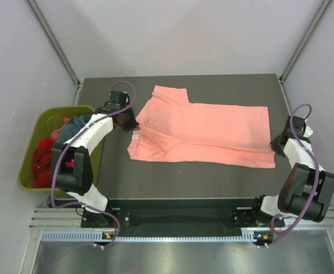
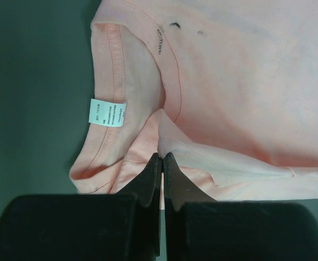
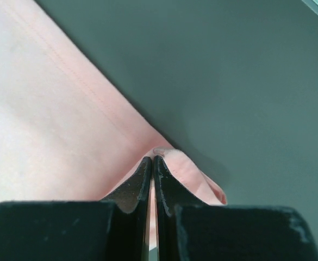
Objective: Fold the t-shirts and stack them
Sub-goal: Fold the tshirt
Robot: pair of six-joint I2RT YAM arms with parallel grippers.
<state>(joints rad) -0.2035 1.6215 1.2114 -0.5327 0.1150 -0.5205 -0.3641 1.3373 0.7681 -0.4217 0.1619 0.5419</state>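
A large salmon-pink t-shirt (image 1: 206,134) lies flat across the dark table, collar to the left and hem to the right. My left gripper (image 1: 133,127) is at the collar end. In the left wrist view it (image 2: 162,157) is shut on a pinched fold of the shirt (image 2: 245,81) beside the neckline, near the white label (image 2: 107,113). My right gripper (image 1: 274,145) is at the hem, short of its near right corner. The right wrist view shows it (image 3: 152,159) shut on a small raised fold of the hem (image 3: 50,109). More t-shirts, red (image 1: 43,162) and dark teal (image 1: 78,121), lie in the bin.
The olive-green plastic bin (image 1: 64,109) stands off the table's left edge beside the left arm. Grey walls close in on three sides. Bare dark table (image 1: 212,83) shows behind the shirt and in front of it (image 1: 201,180).
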